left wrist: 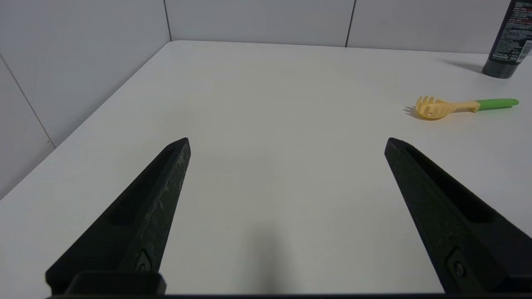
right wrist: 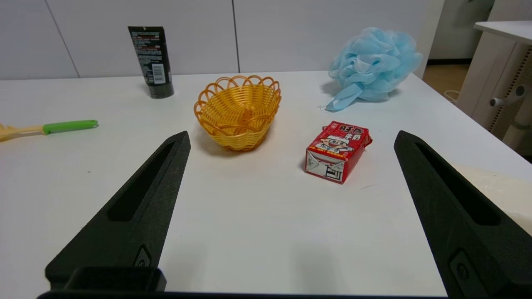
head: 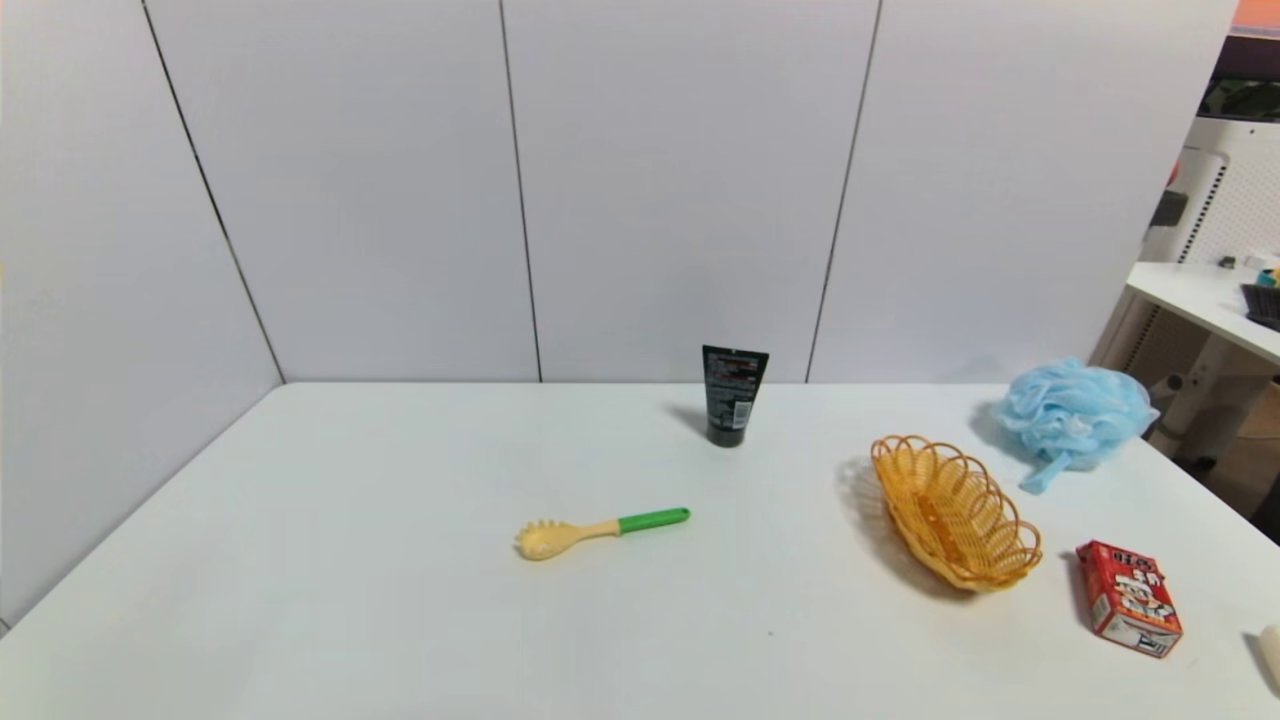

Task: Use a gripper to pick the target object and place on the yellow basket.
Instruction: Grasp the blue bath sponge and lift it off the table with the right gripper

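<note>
The light-blue bath pouf (head: pixel 1075 412) sits at the far right corner of the white bench (head: pixel 400 600), its ribbon loop trailing toward the yellow wicker basket (head: pixel 953 511) just beside it. A red carton (head: pixel 1129 597) lies nearer, right of the basket. The right pincer (right wrist: pixel 291 139) hovers low over the bench, spread wide and empty, facing basket and carton. The left pincer (left wrist: pixel 286 141) is likewise wide open and empty, with a green-handled pasta spoon (left wrist: pixel 461 106) and a black tube (left wrist: pixel 507 39) beyond it.
</note>
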Robot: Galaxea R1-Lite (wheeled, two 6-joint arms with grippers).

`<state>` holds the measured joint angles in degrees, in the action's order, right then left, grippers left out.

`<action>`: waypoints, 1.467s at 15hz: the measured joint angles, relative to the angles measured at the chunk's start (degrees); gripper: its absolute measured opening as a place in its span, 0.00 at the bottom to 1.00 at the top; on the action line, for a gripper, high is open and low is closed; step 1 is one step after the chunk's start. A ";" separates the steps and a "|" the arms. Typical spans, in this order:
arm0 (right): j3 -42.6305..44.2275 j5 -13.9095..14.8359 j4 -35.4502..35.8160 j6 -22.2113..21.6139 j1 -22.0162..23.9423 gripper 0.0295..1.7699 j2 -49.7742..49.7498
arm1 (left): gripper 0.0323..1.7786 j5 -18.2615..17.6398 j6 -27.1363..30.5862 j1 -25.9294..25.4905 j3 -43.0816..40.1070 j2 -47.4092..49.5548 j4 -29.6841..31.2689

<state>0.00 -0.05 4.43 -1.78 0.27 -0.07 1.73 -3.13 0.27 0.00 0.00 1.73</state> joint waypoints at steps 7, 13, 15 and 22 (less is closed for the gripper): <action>8.66 0.23 -0.16 0.16 0.02 0.96 14.74 | 0.95 0.02 0.00 0.00 0.00 0.00 0.00; 42.08 0.60 -4.67 -0.04 1.63 0.96 51.83 | 0.95 0.00 0.00 0.00 0.00 0.00 0.00; 57.69 0.65 -9.68 -0.11 3.19 0.96 64.90 | 0.95 0.00 0.00 0.00 0.00 0.00 0.00; 83.70 0.62 -20.52 -0.22 9.81 0.96 97.12 | 0.95 0.02 0.00 0.00 0.00 0.00 0.00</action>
<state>83.70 0.57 -16.09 -2.00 10.08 97.05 1.76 -3.13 0.27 0.00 0.00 1.73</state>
